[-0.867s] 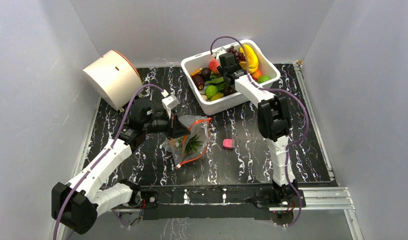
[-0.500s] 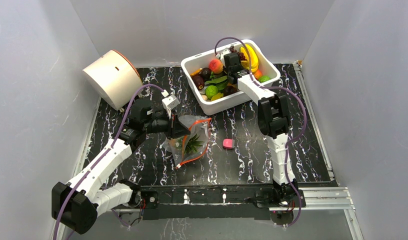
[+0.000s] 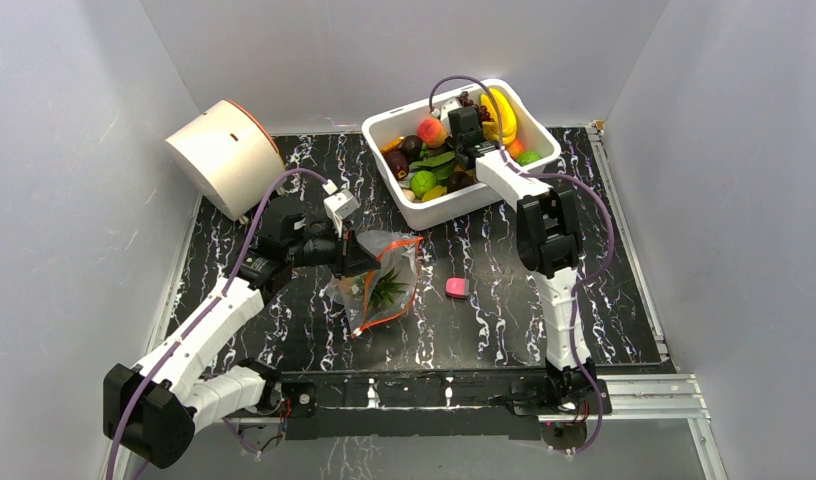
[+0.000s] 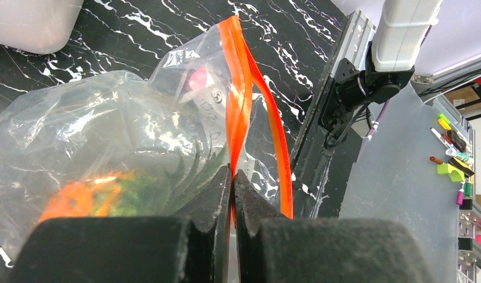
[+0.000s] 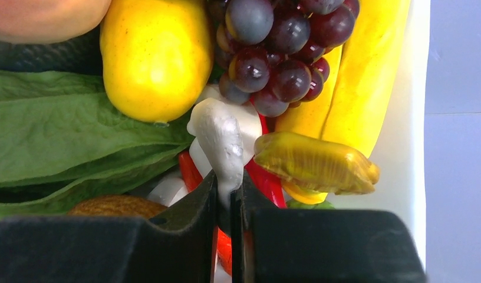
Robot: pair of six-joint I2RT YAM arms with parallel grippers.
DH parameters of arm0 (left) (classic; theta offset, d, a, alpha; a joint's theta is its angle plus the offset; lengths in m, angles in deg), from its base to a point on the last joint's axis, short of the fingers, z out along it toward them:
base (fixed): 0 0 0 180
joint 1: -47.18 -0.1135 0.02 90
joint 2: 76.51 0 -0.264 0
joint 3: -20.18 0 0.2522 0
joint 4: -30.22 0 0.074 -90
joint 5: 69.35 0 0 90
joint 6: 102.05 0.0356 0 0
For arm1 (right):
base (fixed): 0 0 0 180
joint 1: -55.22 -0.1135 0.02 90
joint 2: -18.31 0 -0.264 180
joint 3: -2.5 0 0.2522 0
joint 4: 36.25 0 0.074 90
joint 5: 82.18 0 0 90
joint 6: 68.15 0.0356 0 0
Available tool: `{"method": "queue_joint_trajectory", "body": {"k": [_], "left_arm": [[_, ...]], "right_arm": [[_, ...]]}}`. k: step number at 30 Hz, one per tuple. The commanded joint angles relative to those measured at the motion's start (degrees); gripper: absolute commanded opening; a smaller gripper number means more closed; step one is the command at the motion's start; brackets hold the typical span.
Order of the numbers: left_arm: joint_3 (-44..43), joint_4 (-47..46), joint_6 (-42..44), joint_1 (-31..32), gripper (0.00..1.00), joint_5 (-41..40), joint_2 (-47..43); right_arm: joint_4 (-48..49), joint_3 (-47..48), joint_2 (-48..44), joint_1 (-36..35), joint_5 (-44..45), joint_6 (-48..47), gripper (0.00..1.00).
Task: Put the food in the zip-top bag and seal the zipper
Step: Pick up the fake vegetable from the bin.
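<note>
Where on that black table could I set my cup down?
Bare table lies right of the right arm, up to the side rail, and along the front between the zip-top bag and the table's edge. Also between the round white drum and the white bin. Crowded: the middle, with bag, left gripper and pink block; the bin is packed.

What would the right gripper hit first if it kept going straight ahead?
The white stalk-shaped piece, already pinched at the tips of the right gripper. Straight past it, probably the purple grape bunch, though depth is unclear.
</note>
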State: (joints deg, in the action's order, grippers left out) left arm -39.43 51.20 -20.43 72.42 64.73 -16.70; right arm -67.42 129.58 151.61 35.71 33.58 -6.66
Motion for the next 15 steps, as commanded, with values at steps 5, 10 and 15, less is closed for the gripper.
{"method": "queue_joint_trajectory", "body": {"k": [5, 10, 15], "left_arm": [[-0.37, 0.15, 1.45, -0.01, 0.00, -1.13, -0.26], [-0.25, 0.33, 1.35, 0.01, 0.00, -2.90, -0.36], [0.11, -0.55, 0.29, -0.01, 0.00, -4.62, -0.69]], "right_arm": [[3.66, -3.93, -9.44, -0.69, -4.39, 4.72, 0.00], [3.13, -7.24, -14.60, -1.14, -5.50, 9.16, 0.00], [3.69, -14.13, -22.21, -1.14, -6.88, 15.41, 0.00]]}}
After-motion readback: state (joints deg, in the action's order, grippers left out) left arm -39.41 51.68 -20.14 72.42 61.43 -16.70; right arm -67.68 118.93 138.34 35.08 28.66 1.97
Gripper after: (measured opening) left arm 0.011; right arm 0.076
